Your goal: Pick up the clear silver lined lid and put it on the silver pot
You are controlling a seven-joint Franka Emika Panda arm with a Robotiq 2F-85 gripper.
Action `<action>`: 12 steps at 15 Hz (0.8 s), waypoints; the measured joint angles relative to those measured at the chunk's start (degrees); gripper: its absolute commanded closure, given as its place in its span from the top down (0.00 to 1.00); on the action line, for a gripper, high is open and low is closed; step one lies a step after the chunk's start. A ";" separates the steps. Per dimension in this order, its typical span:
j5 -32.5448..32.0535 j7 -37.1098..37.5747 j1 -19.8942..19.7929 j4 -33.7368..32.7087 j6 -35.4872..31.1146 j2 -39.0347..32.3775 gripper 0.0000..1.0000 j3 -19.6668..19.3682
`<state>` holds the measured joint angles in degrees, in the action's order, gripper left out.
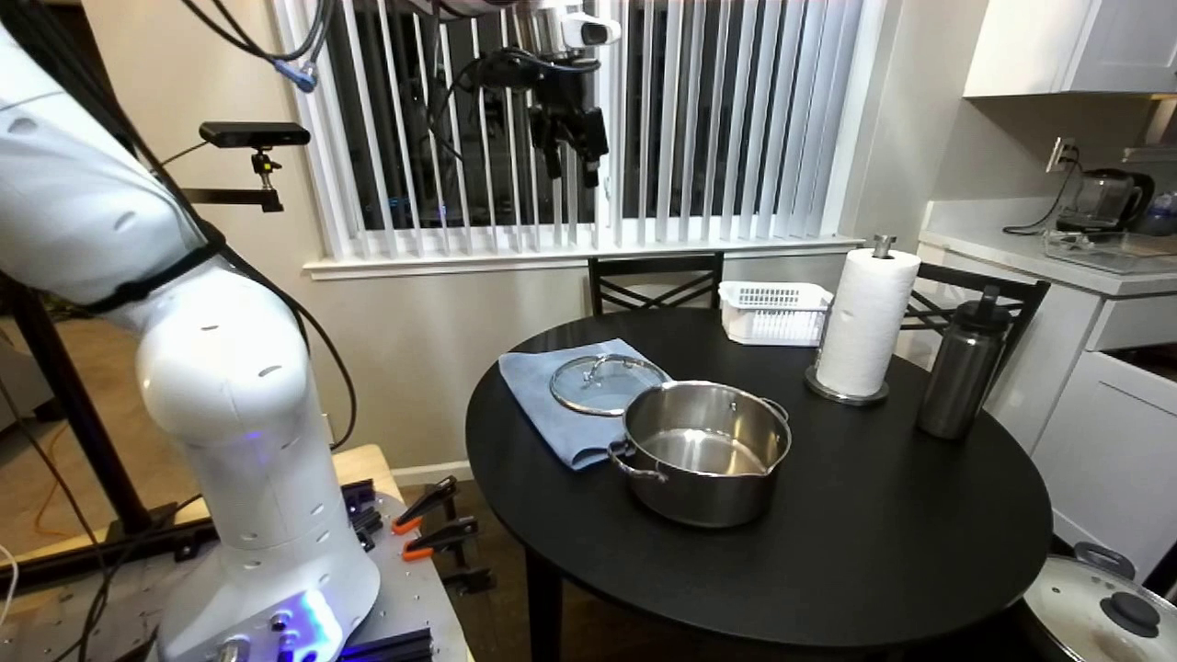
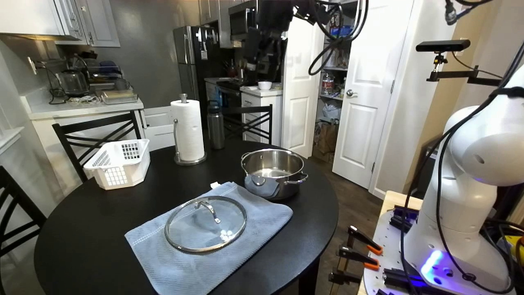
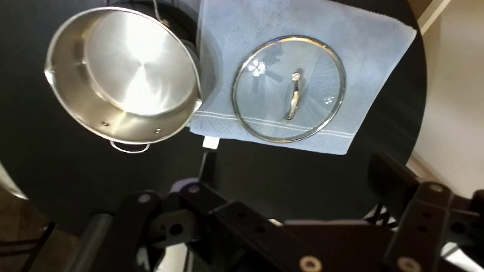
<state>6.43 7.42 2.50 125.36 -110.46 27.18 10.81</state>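
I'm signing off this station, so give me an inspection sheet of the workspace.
Surface: round black table, partly covered by a blue-grey cloth.
Job's things: glass lid lies flat on the cloth; silver pot stands beside the lid, uncovered.
Clutter: white basket, paper towel roll, dark metal bottle.
Claw: open, high above the table; nothing seen in it.
Cables: strung along the white arm, some in loops.
Surroundings: chairs, window blinds, clamps by the arm.

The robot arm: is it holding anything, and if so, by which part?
Nothing is held: the end effector is open and empty, and the glass lid lies on the blue cloth.
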 measured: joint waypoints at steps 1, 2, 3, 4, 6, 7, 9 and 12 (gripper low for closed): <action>0.45 -0.51 1.36 -0.97 -0.55 -2.83 1.00 -0.04; 0.90 -0.87 2.37 -1.72 -1.01 -5.45 1.00 -0.30; 0.96 -1.02 2.83 -2.18 -1.56 -7.83 1.00 -0.54; 0.96 -1.18 2.96 -2.53 -1.96 -10.09 1.00 -0.79; 1.10 -2.66 3.05 -3.48 -2.03 -13.92 1.00 -1.62; 1.11 -2.96 3.05 -3.97 -2.03 -15.10 1.00 -1.87; 1.12 -3.07 3.08 -4.70 -2.03 -15.98 1.00 -2.02; 1.13 -3.07 3.28 -5.03 -2.01 -15.87 1.00 -2.02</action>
<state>7.55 4.35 5.78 120.32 -112.48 11.31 8.79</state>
